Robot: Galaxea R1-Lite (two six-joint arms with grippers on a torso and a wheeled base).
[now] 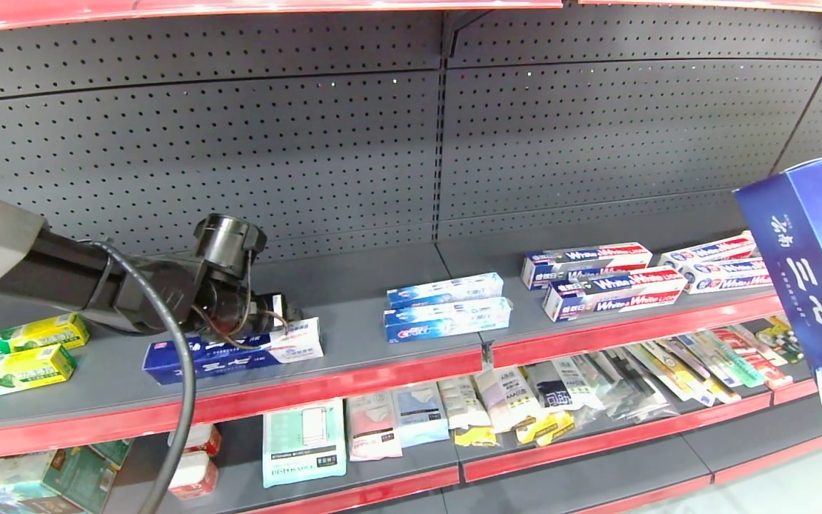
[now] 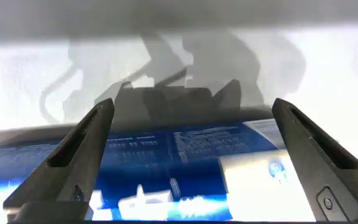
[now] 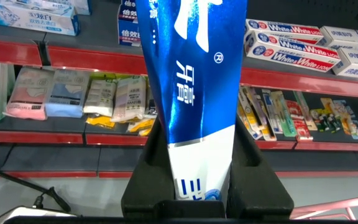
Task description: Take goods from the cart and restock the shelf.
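Two hands: left hand (image 2: 191,106) wide astride shelved box (image 2: 185,155); right hand (image 3: 199,129) clamps raised box (image 3: 191,62).

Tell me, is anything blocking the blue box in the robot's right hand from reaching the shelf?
Nothing visible does: there is bare shelf between the other boxes. Only the spot by the matching box is taken up, by the left hand over it.
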